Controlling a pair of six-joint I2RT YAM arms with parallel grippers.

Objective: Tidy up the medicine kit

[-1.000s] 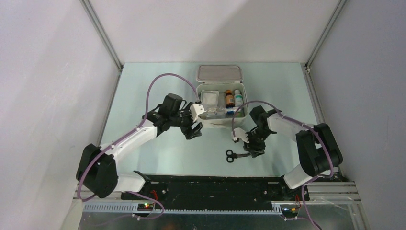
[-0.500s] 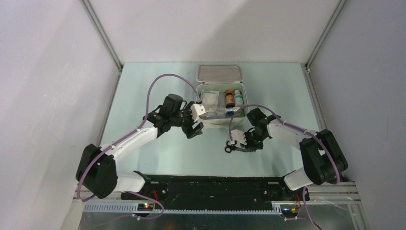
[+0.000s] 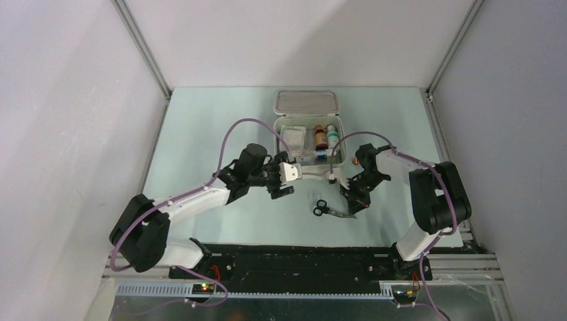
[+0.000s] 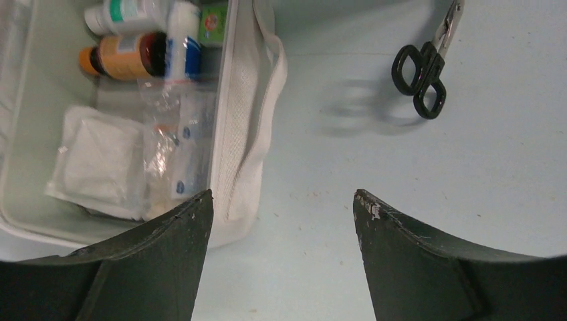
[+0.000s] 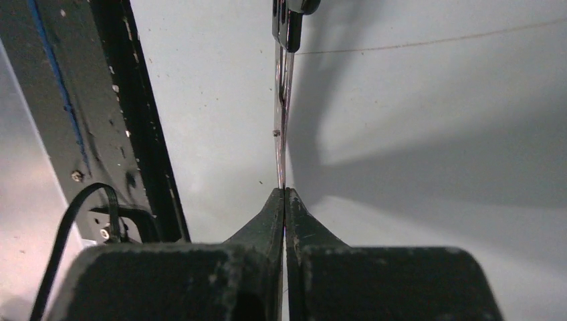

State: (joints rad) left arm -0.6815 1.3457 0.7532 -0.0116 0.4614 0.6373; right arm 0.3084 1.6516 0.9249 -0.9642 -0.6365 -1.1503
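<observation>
The medicine kit (image 3: 276,134) lies open at the back centre, white, its lid (image 3: 307,102) folded away. Inside are a brown bottle (image 3: 321,137), a white bottle (image 3: 332,136) and a gauze packet (image 3: 293,139). Black-handled scissors (image 3: 322,208) hang just above the table in front of the kit. My right gripper (image 3: 353,206) is shut on their blade tips. In the right wrist view the scissors (image 5: 283,114) run edge-on out of the right gripper (image 5: 285,190). My left gripper (image 3: 292,180) is open by the kit's front wall (image 4: 244,134), nothing between its fingers (image 4: 180,227).
The left wrist view shows the scissors (image 4: 422,67) with their shadow on the pale table, plus clear plastic packets (image 4: 177,144) in the kit. A black base rail (image 3: 301,257) runs along the near edge. Grey walls close in both sides.
My right gripper has closed on the scissors' blades and raised them off the table, turning in place. My left arm has moved right and nearer, still open.
</observation>
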